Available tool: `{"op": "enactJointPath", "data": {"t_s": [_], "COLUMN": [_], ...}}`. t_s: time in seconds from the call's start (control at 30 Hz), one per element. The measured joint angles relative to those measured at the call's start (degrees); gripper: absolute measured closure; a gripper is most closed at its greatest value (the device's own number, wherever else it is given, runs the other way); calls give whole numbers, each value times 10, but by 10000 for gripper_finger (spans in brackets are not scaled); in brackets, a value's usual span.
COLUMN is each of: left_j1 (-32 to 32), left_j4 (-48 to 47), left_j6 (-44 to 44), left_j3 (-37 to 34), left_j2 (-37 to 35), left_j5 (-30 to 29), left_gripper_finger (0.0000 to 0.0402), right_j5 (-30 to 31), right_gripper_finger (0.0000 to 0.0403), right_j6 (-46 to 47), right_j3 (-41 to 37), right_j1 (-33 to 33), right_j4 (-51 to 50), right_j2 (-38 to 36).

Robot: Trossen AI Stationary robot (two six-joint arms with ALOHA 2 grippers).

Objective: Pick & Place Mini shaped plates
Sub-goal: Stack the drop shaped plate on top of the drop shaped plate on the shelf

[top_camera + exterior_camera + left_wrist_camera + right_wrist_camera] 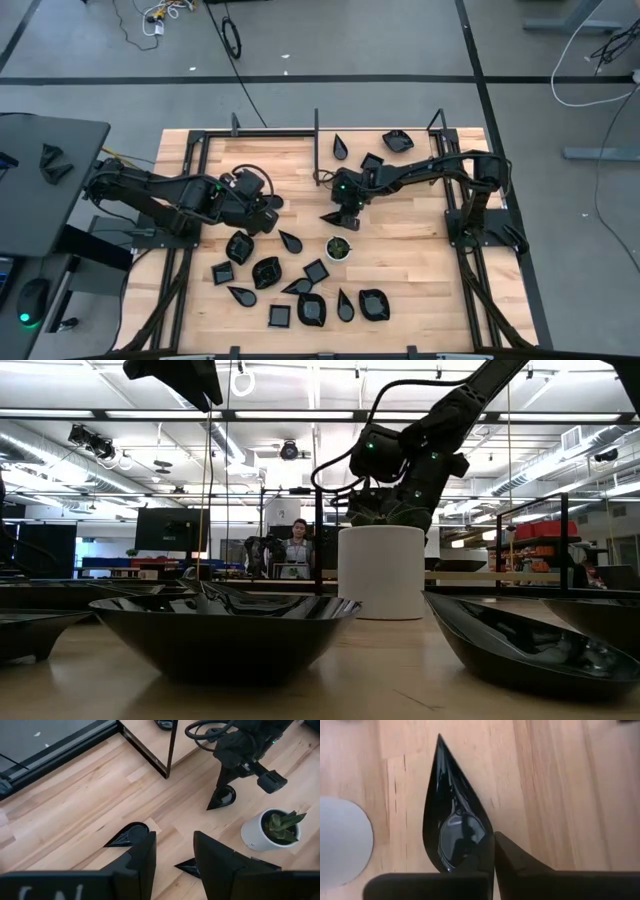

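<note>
A glossy black teardrop mini plate lies on the wooden table just on the far side of a white cup with a green plant. My right gripper is shut at the plate's rounded end; it shows in the high view at the table's middle. My left gripper hangs open above the table, left of centre, with nothing between its fingers. Below it lie another teardrop plate and a dark plate partly hidden by a finger. Several more black plates lie toward the near edge. My right gripper pinches the rim of the teardrop plate's rounded end between its two fingers, one finger over the bowl and one outside it. The fingers slant down from above. The plate's pointed end faces away from the fingers; whether the plate is lifted, I cannot tell.
The white cup stands close beside the held plate. Three more black plates lie near the far edge. A black metal frame with an upright post borders the table. Bare wood shows right of the cup.
</note>
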Motion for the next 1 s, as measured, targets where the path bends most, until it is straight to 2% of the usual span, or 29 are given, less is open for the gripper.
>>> {"op": "enactJointPath", "data": {"t_s": [0.27, 0.5, 0.73, 1.0], "left_j1": [0, 0, 0, 8], "left_j4": [0, -1, -1, -2], "left_j6": [27, 53, 119, 176], "left_j3": [0, 0, 0, 0], "left_j2": [0, 0, 0, 0], "left_j5": [0, -12, -15, -21], "left_gripper_finger": [266, 266, 266, 266], "right_j5": [-1, 8, 136, 249], "right_gripper_finger": [400, 401, 402, 402], "right_j6": [123, 289, 487, 624], "right_j3": [0, 0, 0, 0], "right_j1": [1, 1, -9, -80], "right_j4": [-38, -75, -88, 6], "right_j2": [-38, -111, -163, -160]}}
